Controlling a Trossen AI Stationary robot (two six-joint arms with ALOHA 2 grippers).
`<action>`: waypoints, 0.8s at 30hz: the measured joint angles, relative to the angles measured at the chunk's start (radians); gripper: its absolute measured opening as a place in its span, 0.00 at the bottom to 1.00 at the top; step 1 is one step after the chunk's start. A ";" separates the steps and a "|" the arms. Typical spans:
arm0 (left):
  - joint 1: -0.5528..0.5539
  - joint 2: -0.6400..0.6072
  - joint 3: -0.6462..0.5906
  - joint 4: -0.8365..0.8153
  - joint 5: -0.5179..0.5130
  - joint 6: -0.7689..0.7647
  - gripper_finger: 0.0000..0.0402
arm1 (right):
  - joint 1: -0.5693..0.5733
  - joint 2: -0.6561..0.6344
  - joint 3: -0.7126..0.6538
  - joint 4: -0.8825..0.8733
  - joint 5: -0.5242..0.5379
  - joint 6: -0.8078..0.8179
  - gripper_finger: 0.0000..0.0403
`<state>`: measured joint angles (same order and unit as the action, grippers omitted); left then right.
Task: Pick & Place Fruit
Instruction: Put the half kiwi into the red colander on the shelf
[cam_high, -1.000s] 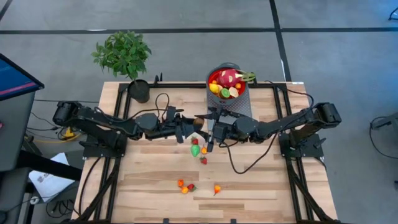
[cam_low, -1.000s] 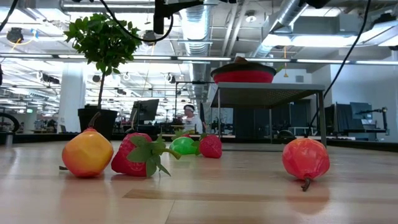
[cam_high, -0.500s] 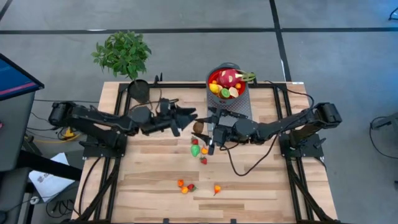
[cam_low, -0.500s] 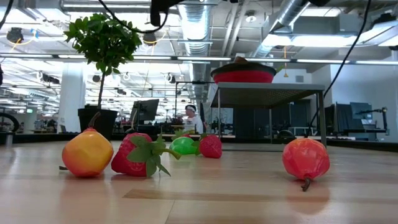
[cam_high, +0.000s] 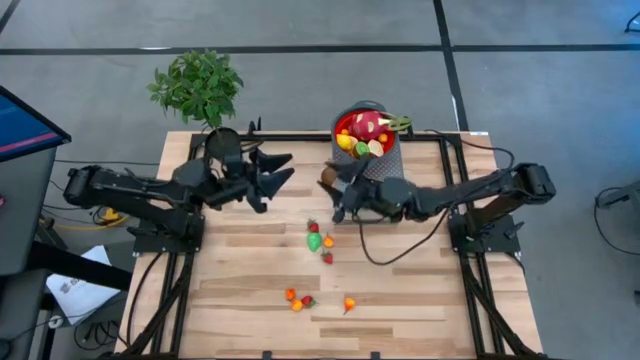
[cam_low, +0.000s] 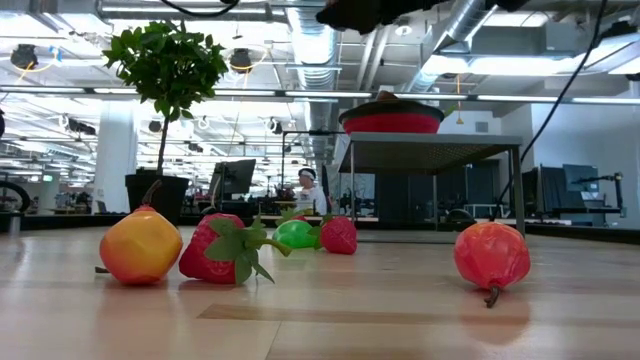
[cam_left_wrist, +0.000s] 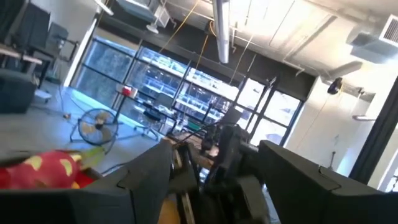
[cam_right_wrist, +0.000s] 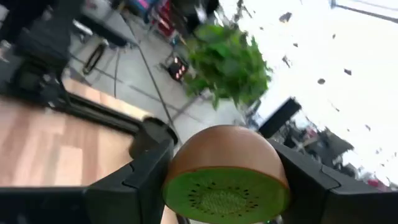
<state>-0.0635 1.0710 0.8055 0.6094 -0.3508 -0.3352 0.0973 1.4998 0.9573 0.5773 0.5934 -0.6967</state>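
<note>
My right gripper (cam_high: 332, 185) is shut on a brown kiwi half (cam_high: 326, 178) with a green cut face (cam_right_wrist: 227, 198). It hangs above the table, just left of the red bowl (cam_high: 343, 124) on its grey mesh stand. The bowl holds the pink-red dragon fruit (cam_high: 368, 125) and other fruit. My left gripper (cam_high: 283, 168) hangs open and empty left of the kiwi, raised off the table. Small fruits lie on the boards: a group at the middle (cam_high: 316, 241) and another near the front (cam_high: 298, 300). My right gripper pinches the kiwi half by the two flanks of its brown skin (cam_right_wrist: 181, 155), one finger (cam_right_wrist: 143, 180) on each side. The fingers come roughly level from the table's right. The kiwi is lifted clear of the table, with its green cut face toward the wrist.
A potted plant (cam_high: 200, 85) stands at the far left corner, its dark pot (cam_high: 223, 146) beside my left arm. In the low view an orange fruit (cam_low: 140, 245), a strawberry (cam_low: 215, 248) and a red fruit (cam_low: 490, 253) lie on the near boards. Black frame rails run along the table's sides.
My left gripper has drawn back from the middle of the table toward the left and far edge, rising, and stays open. My right gripper has carried the kiwi half toward the far edge, closer to the bowl. The fruits on the table have not moved.
</note>
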 joint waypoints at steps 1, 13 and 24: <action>0.000 0.000 0.000 -0.001 0.000 0.015 0.59 | -0.014 -0.016 0.000 -0.027 0.000 0.012 0.55; 0.000 0.008 -0.001 -0.065 0.000 0.105 0.59 | -0.257 -0.219 -0.001 -0.389 -0.092 0.229 0.55; 0.000 0.011 -0.001 -0.092 0.000 0.226 0.59 | -0.477 -0.281 -0.001 -0.643 -0.174 0.324 0.56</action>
<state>-0.0639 1.0817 0.8043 0.5173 -0.3508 -0.1090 -0.3798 1.2186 0.9562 -0.0654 0.4195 -0.3724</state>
